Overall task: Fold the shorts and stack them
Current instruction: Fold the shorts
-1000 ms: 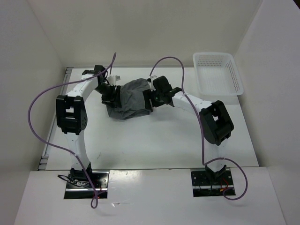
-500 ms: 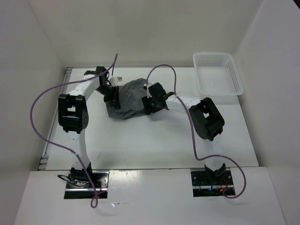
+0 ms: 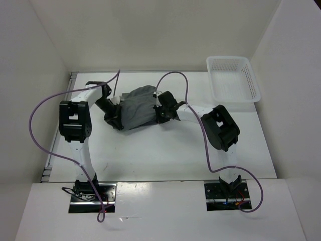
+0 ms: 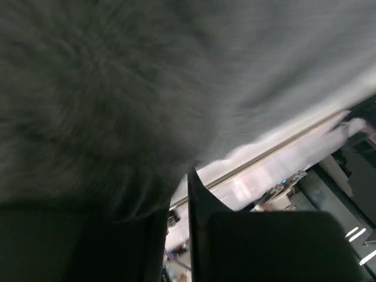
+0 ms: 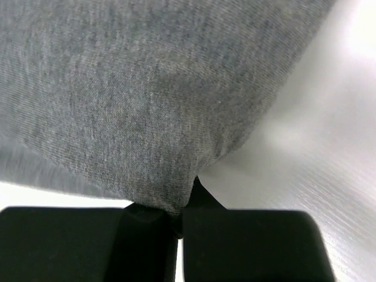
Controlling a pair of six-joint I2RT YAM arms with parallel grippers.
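- The shorts (image 3: 138, 108), a crumpled grey bundle, sit at mid-table between the two arms, toward the far wall.
- The right pincer (image 5: 179, 217) is closed on a fold at the bundle's right edge, its fingers pressed together around the cloth.
- The left pincer (image 4: 179, 194) is nearly closed at the lower-left corner. In its blurred wrist view, cloth lies beside the fingertips and is not yet clamped.
- Working at opposite sides looks meant for drawing the fabric out flat before a fold.
- The bare table (image 3: 165, 155) offers room on the near side, with less behind.
- A white basket (image 3: 235, 99) stands well apart at the far right corner.
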